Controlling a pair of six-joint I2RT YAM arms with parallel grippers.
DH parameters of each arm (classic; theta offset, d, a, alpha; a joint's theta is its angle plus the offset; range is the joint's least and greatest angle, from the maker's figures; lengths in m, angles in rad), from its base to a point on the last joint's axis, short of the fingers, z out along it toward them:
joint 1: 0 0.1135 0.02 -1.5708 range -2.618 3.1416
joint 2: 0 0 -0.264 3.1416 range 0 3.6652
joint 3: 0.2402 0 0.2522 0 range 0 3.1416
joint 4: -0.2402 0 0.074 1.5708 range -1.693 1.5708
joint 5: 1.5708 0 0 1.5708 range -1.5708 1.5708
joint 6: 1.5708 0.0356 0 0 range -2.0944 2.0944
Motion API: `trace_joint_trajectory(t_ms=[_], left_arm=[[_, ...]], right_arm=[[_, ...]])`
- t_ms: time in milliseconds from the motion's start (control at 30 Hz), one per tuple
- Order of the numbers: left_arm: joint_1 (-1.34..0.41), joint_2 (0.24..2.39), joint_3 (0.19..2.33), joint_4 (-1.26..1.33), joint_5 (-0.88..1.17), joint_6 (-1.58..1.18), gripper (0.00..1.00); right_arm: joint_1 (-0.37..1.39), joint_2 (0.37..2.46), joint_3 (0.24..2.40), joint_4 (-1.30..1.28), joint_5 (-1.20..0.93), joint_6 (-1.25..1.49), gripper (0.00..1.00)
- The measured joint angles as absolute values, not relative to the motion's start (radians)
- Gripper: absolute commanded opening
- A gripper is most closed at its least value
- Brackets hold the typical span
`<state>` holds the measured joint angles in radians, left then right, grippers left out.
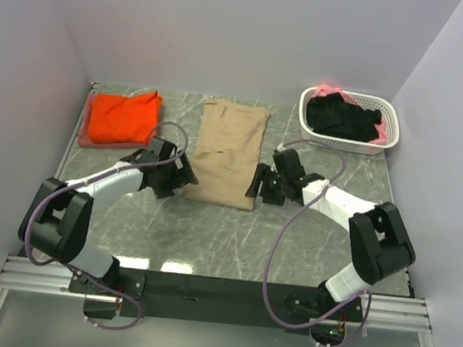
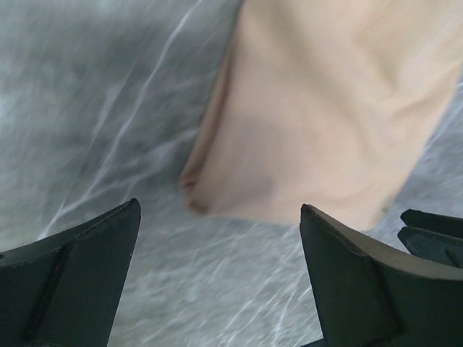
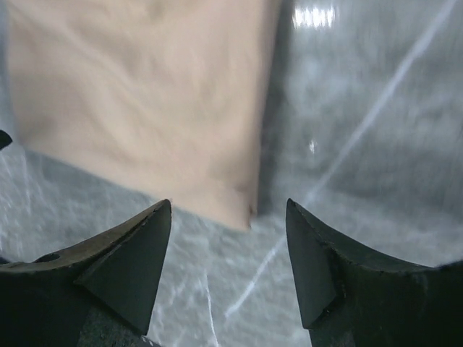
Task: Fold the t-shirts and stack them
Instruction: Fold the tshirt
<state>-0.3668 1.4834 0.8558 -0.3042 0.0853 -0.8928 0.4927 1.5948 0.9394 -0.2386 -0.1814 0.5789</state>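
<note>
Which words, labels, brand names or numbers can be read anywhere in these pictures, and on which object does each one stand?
None: no text can be read in any view.
The tan t-shirt, the orange t-shirt and the white basket carry no visible print or label.
The wrist views are blurred and show only plain cloth and the marbled table.

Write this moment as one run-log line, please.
tan t-shirt flat, centre | left jaws open beside near-left corner | right jaws open beside near-right corner | orange t-shirt folded, far left
</note>
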Motion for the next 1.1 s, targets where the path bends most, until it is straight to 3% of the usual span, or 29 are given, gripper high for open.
trace_joint_trajectory(t_ms=[433,667,833,900,1033,1100], left_arm=[[-0.367,1.48,0.71,-0.216,0.136,-0.934,0.6],[-0.367,1.501,0.707,-0.181,0.135,-0.933,0.54],[-0.367,1.526,0.707,-0.145,0.139,-0.937,0.38],[-0.366,1.546,0.709,-0.123,0.145,-0.94,0.3],[-0.364,1.584,0.722,-0.097,0.166,-0.944,0.01],[-0.364,1.595,0.728,-0.083,0.177,-0.945,0.01]], right_arm=[[0.501,1.54,0.755,-0.138,-0.244,0.699,0.57],[0.502,1.554,0.733,-0.095,-0.262,0.727,0.53],[0.503,1.574,0.731,-0.084,-0.268,0.739,0.5],[0.505,1.584,0.732,-0.07,-0.272,0.743,0.46],[0.505,1.61,0.733,-0.036,-0.284,0.753,0.29],[0.505,1.623,0.733,-0.023,-0.294,0.756,0.12]])
